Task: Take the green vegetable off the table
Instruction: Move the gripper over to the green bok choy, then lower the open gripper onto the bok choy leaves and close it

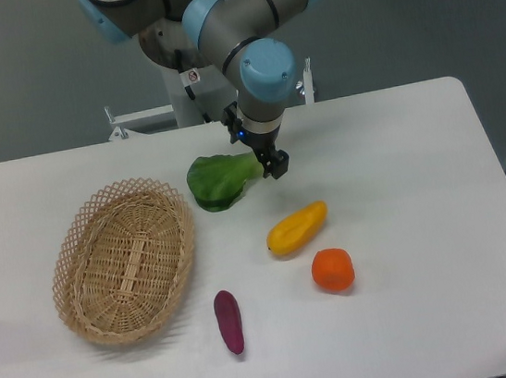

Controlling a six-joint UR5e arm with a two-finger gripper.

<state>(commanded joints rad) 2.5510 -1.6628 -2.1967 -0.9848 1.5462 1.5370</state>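
We see the green vegetable (218,180) lying on the white worktop (402,188), between the wicker basket (124,260) and the arm. Its dark leaf is plain to us, but the pale stem end runs under the claw (263,156), so we cannot make out where it stops. The claw sits right at that stem end; its fingers look dark and small, and we cannot tell whether they are spread or pinching the stem. In front lie a yellow vegetable (296,227), an orange fruit (333,269) and a purple piece (228,321), each apart. The arm's upper joints are cut off by the top edge.
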